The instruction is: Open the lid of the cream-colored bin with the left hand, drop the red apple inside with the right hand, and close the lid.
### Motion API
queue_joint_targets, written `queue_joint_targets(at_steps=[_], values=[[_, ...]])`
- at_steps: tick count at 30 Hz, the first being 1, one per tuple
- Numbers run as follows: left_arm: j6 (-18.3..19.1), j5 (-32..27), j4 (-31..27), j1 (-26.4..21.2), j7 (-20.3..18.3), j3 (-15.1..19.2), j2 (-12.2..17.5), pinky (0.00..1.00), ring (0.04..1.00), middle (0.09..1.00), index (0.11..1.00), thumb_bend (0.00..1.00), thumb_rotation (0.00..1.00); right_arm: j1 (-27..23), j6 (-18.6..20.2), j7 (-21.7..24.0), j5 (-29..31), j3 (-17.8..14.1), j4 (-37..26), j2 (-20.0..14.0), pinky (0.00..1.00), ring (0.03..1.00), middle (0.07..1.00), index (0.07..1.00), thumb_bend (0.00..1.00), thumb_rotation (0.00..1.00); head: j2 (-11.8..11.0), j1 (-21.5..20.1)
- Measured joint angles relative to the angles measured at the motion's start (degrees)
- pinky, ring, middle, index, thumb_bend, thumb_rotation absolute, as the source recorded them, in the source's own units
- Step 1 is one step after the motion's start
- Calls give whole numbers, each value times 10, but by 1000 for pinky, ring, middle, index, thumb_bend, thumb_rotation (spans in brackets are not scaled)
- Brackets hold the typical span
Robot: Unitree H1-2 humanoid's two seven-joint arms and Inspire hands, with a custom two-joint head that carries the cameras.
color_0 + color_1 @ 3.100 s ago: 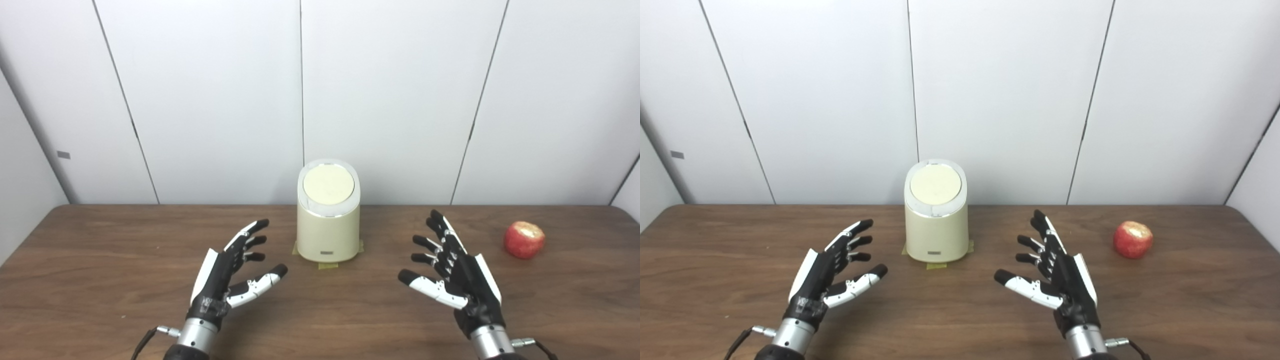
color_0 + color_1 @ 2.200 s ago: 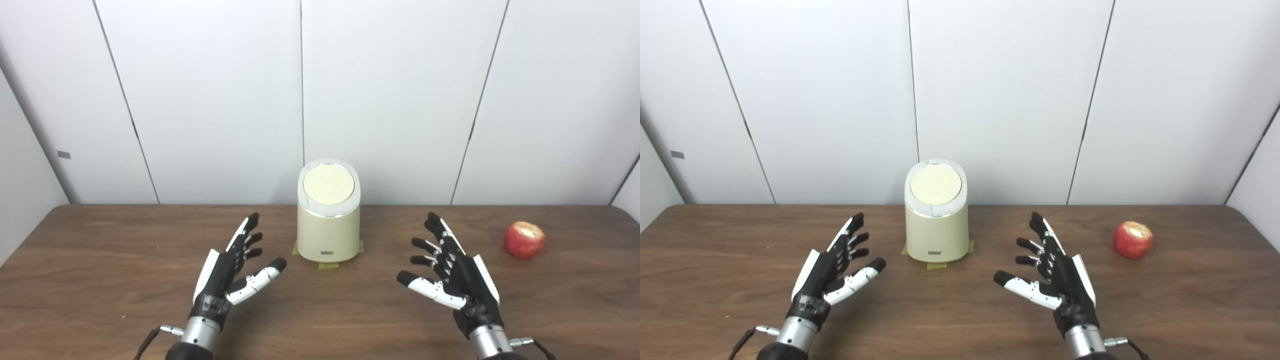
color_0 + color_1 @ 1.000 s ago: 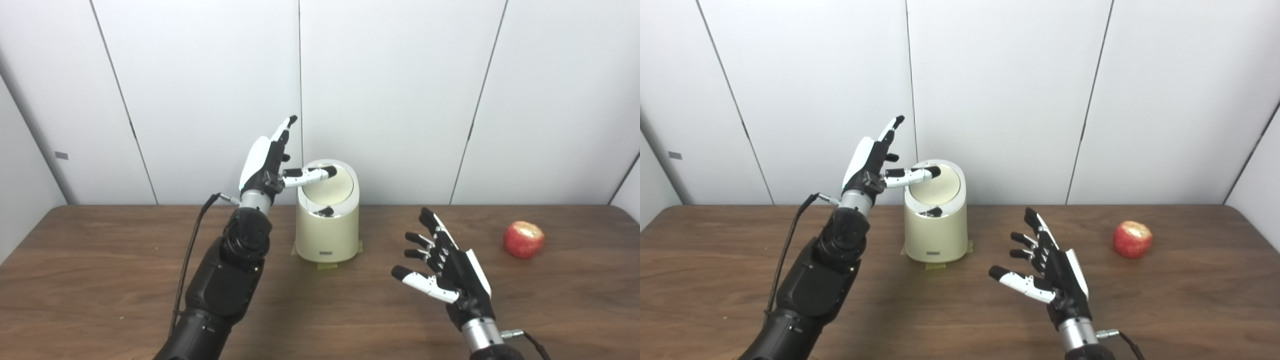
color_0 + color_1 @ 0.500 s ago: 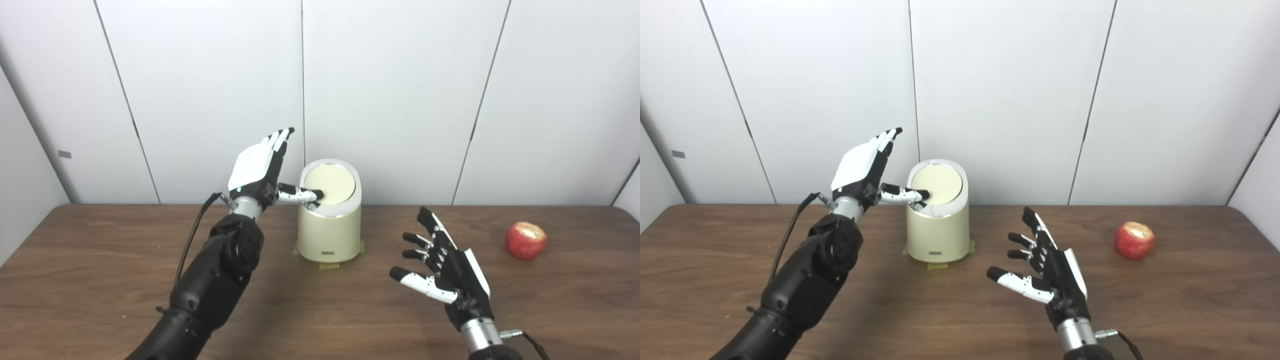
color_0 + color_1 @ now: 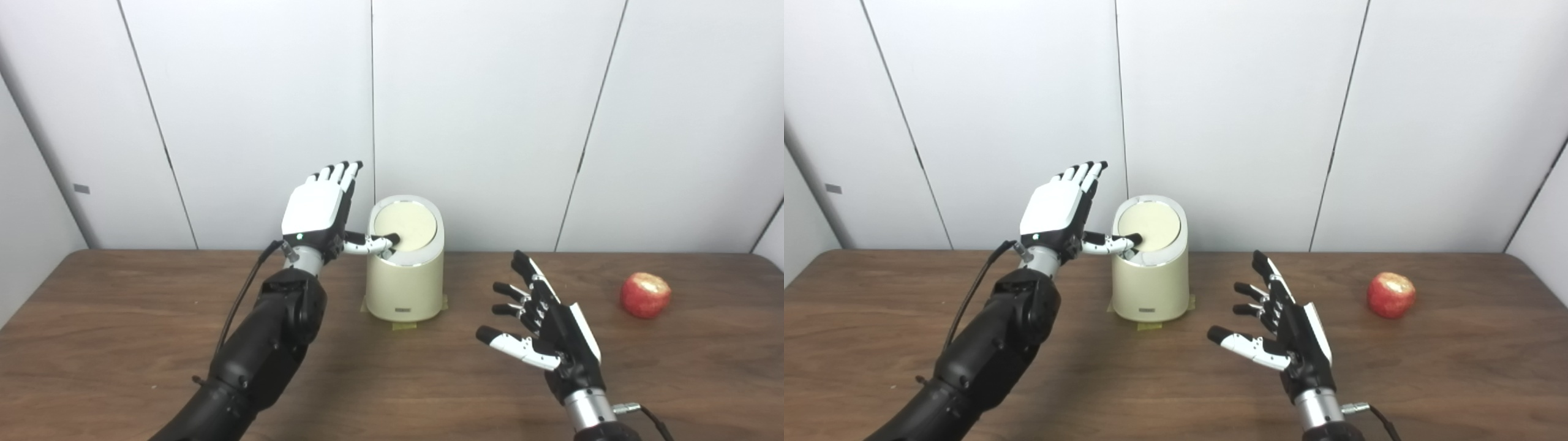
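The cream-colored bin (image 5: pixel 405 282) stands at the table's back middle, its round lid (image 5: pixel 409 223) flat and closed. My left hand (image 5: pixel 320 211) is raised just left of the bin, fingers straight up and side by side, with the thumb tip resting on the lid's front-left part. It holds nothing. The red apple (image 5: pixel 644 295) lies on the table far to the right, a pale patch on top. My right hand (image 5: pixel 547 324) hovers open over the table between bin and apple, palm turned left, empty.
Yellow tape tabs (image 5: pixel 403 324) stick out under the bin's base. The brown wooden table (image 5: pixel 122 343) ends at white wall panels right behind the bin. A black cable (image 5: pixel 242 300) hangs from my left wrist.
My left arm rose from the table to the bin. Then the hand turned its back toward me and the thumb dropped onto the lid. The right hand barely shifted.
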Motion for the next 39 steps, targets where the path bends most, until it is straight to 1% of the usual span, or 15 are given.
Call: queue_joint_targets(at_steps=[2, 7, 17, 20, 22, 25, 27, 31, 33, 34, 36, 39], values=[[2, 8, 0, -1, 0, -3, 0, 1000, 1000, 1000, 1000, 1000, 377, 0, 2, 0, -1, 1, -1, 0, 646, 799, 958, 926, 751, 276, 1, 0], [7, 12, 0, 0, 1, -1, -4, 1000, 1000, 1000, 1000, 1000, 434, 0, 5, 0, -3, 4, -3, 0, 637, 794, 965, 926, 731, 276, 2, 0], [17, 19, 3, 1, 8, -5, -15, 1000, 1000, 1000, 1000, 1000, 440, 5, 18, 0, -12, 12, -18, 0, 617, 770, 948, 916, 720, 284, 7, -2], [17, 23, 6, -3, 11, -8, -15, 1000, 1000, 1000, 1000, 1000, 412, 7, 19, 0, -13, 16, -19, 0, 588, 757, 945, 915, 716, 286, 8, -1], [18, 23, 7, -8, 8, -9, -15, 1000, 1000, 1000, 1000, 1000, 388, 8, 20, 1, -14, 18, -19, 0, 577, 754, 946, 915, 718, 281, 8, -1], [19, 23, 5, -16, -1, -9, -14, 1000, 1000, 1000, 1000, 1000, 380, 9, 20, 5, -14, 20, -19, 0, 569, 749, 941, 915, 716, 281, 9, -2], [19, 25, 0, -19, -7, -9, -13, 1000, 1000, 1000, 1000, 1000, 380, 9, 20, 5, -14, 20, -19, 0, 574, 746, 939, 913, 721, 285, 8, -2], [20, 25, -3, -18, -12, -6, -13, 1000, 1000, 1000, 1000, 1000, 413, 9, 20, 5, -15, 20, -19, -1, 566, 741, 939, 910, 716, 283, 8, -3], [21, 14, -14, -11, -13, 10, -15, 1000, 1000, 1000, 1000, 1000, 471, 9, 20, 6, -15, 21, -19, -1, 568, 740, 937, 910, 714, 294, 8, -2], [21, 2, -21, -7, -13, 26, -19, 1000, 1000, 1000, 1000, 1000, 508, 9, 20, 7, -15, 21, -19, -1, 575, 743, 936, 909, 707, 296, 8, -2], [21, -33, -27, 3, -13, 64, -33, 1000, 1000, 1000, 1000, 990, 514, 9, 20, 9, -16, 21, -19, -3, 577, 747, 934, 910, 698, 293, 8, -2], [23, -105, -59, 26, -18, 126, -54, 986, 1000, 1000, 1000, 955, 507, 10, 20, 11, -17, 21, -18, -5, 578, 749, 935, 911, 689, 291, 8, 1]])
